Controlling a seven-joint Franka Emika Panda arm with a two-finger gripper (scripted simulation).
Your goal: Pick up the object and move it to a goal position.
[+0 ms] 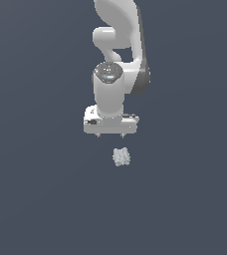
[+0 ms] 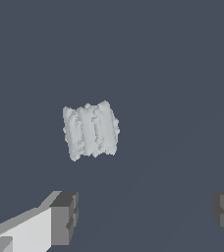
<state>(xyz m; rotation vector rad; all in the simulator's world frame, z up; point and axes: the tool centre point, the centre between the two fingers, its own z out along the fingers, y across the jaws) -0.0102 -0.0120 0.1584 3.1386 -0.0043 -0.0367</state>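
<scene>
The object [image 1: 121, 157] is a small pale grey-white lumpy block lying on the dark grey floor, just below and slightly to the exterior view's right of my gripper [image 1: 110, 135]. In the wrist view the object [image 2: 90, 129] lies ahead of the two grey fingertips [image 2: 65, 216], not between them. My gripper [image 2: 146, 214] is open wide and empty; the fingers stand far apart. It hovers above the floor, apart from the object.
The white arm [image 1: 116, 45] rises behind the gripper bar [image 1: 110, 123]. The dark grey floor [image 1: 36, 189] fills the view all around. No goal marker shows.
</scene>
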